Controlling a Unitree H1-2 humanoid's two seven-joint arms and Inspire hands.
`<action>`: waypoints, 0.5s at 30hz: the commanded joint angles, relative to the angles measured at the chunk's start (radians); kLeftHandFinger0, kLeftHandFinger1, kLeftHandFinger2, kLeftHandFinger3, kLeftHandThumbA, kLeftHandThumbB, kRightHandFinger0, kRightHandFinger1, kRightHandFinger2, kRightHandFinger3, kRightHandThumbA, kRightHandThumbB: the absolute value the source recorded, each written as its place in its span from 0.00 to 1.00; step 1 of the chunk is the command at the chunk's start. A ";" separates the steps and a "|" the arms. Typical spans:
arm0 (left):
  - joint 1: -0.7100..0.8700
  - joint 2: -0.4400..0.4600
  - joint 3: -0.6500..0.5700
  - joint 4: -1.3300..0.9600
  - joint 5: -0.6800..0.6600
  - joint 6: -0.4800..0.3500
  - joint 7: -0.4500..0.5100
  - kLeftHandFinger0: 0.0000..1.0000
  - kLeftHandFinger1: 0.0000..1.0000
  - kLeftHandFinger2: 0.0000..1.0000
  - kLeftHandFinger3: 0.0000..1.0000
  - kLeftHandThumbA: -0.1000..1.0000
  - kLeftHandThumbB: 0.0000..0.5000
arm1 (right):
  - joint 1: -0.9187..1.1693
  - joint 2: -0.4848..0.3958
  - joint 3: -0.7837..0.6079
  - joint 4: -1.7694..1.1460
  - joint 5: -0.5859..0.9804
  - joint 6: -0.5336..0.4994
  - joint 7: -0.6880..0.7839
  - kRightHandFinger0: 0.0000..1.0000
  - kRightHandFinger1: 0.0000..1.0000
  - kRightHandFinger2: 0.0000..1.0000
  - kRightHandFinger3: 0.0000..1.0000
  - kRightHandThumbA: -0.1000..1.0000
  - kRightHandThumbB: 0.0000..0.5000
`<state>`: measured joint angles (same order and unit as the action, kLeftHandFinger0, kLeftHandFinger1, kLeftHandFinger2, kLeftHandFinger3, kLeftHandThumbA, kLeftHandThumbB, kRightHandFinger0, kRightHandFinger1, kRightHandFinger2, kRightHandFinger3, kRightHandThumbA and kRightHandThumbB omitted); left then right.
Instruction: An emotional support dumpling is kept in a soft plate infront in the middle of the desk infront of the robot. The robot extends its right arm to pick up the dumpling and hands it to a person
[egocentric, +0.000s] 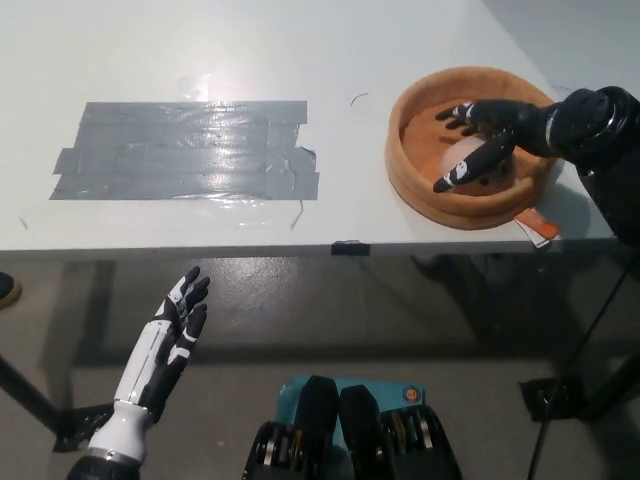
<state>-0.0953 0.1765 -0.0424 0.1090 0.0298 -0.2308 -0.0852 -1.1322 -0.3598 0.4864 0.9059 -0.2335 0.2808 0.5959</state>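
A soft orange plate (415, 185) with a raised rim sits near the table's front right. Inside it lies the pale plush dumpling (458, 158), mostly hidden under my black right hand (488, 135). That hand hovers over the plate with its fingers spread apart, open, reaching in from the right; whether it touches the dumpling I cannot tell. My white left hand (165, 345) rests open below the table's front edge at the lower left.
A patch of grey tape strips (185, 150) covers the table's left middle. An orange tag (537, 225) sticks out from under the plate at the table's front edge (300, 245). A black clip (347, 247) sits on that edge.
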 joint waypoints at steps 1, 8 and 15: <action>-0.016 0.020 0.003 -0.029 0.003 -0.025 -0.016 1.00 1.00 1.00 1.00 0.89 0.72 | -0.081 -0.030 0.031 0.004 -0.054 -0.041 0.080 1.00 1.00 1.00 1.00 1.00 0.85; -0.019 0.018 0.006 -0.024 -0.004 -0.028 -0.018 1.00 1.00 1.00 1.00 0.89 0.71 | -0.115 -0.041 0.061 0.024 -0.093 -0.049 0.087 1.00 1.00 1.00 1.00 1.00 0.75; -0.024 0.020 0.005 -0.025 -0.001 -0.021 -0.018 1.00 1.00 1.00 1.00 0.88 0.72 | -0.145 -0.041 0.030 0.039 -0.090 -0.050 0.078 1.00 1.00 1.00 1.00 1.00 0.75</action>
<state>-0.0971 0.1766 -0.0422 0.1090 0.0292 -0.2306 -0.0855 -1.1873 -0.3723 0.5398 0.9323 -0.3045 0.2639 0.6644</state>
